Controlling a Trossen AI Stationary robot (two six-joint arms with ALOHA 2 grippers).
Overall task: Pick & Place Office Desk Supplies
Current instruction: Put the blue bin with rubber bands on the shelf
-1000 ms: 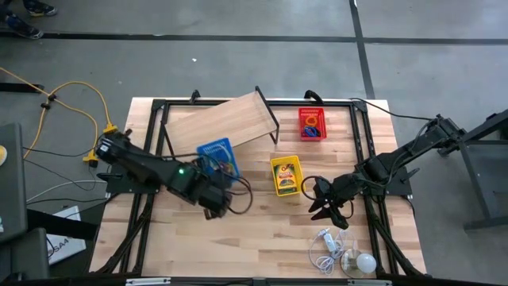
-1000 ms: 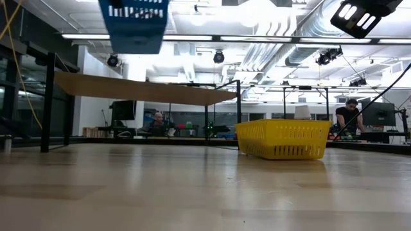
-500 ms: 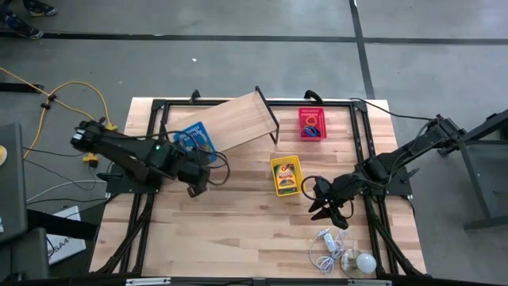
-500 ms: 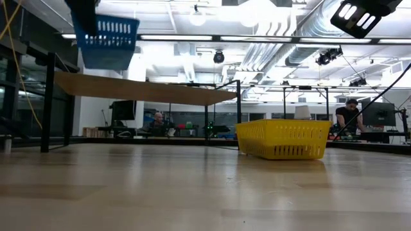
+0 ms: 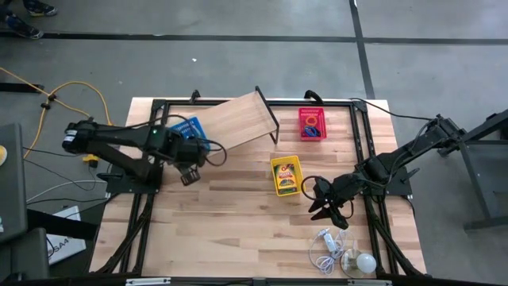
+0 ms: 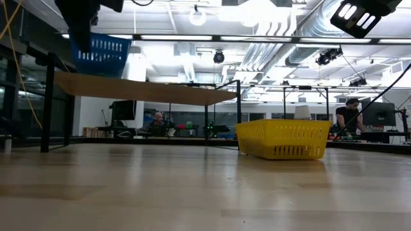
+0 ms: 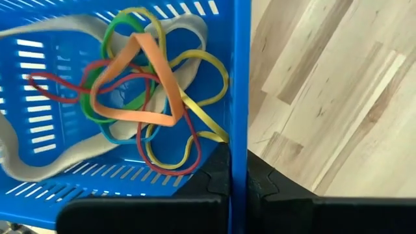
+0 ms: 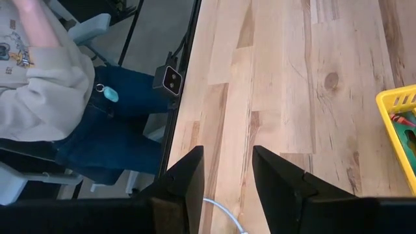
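A blue basket (image 5: 190, 131) with several coloured rubber bands (image 7: 140, 104) in it hangs in the air over the table's far left, above the wooden board's left end. My left gripper (image 5: 193, 155) is shut on it. The basket shows high up in the low view (image 6: 99, 54). A yellow basket (image 5: 286, 175) holding a crayon box stands on the table at the middle. A red basket (image 5: 312, 123) with rubber bands stands at the far right. My right gripper (image 5: 321, 202) hovers open, right of the yellow basket, with nothing between its fingers (image 8: 188, 179). My left gripper pinches the blue basket's side wall at its rim (image 7: 240, 153), one finger (image 7: 218, 179) inside the basket and one outside. The fingers come from above, pointing steeply down. The basket is lifted clear of the table with its open top up and the rubber bands lying inside.
The wooden board on black legs slants across the table's far middle. A white bulb (image 5: 365, 260) with a thin cord (image 5: 325, 246) lies at the near right corner. Black frame rails run along the table's edges. A seated person (image 8: 65, 97) shows beyond the table's edge.
My left gripper has carried the blue basket toward the table's left and far edges and a little down, from near the table's middle to over the board's left end. The basket has stayed clear of the table.
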